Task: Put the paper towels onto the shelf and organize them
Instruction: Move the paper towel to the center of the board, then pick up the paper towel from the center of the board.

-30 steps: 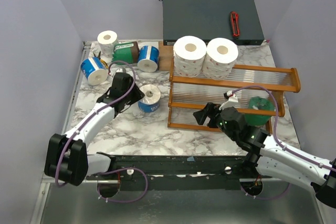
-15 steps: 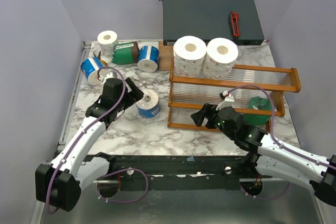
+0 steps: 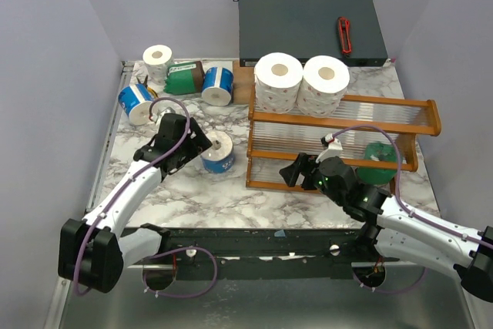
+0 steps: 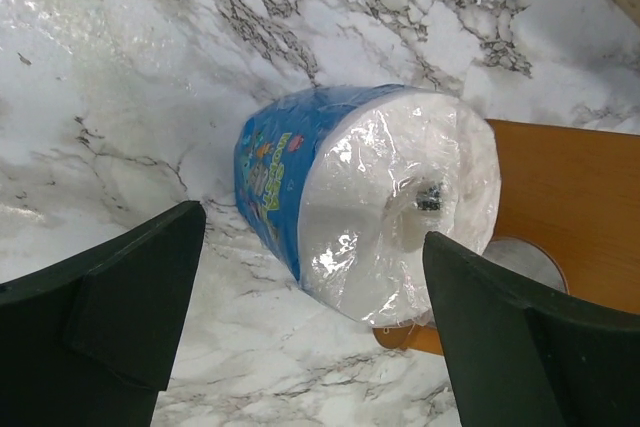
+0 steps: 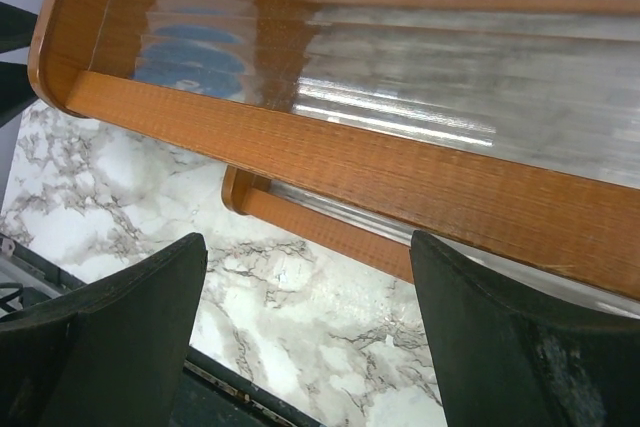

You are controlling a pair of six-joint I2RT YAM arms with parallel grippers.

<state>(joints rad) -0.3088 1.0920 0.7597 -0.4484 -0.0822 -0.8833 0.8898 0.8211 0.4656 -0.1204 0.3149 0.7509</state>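
The left gripper (image 4: 310,229) is spread wide over a fat blue-wrapped paper towel roll (image 4: 345,202), not touching it; the right gripper (image 5: 305,242) is spread and empty, near the orange-brown wooden shelf (image 5: 300,142).

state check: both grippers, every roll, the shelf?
left gripper: open, straddling the blue-wrapped roll, not gripping.
right gripper: open, empty, at the shelf front.
blue-wrapped roll: on the table, beside the shelf's left end.
white rolls: upright on the top tier.
green roll: on a lower tier, right end.
loose rolls: on the table, far left.
shelf: upright, mostly unfilled.
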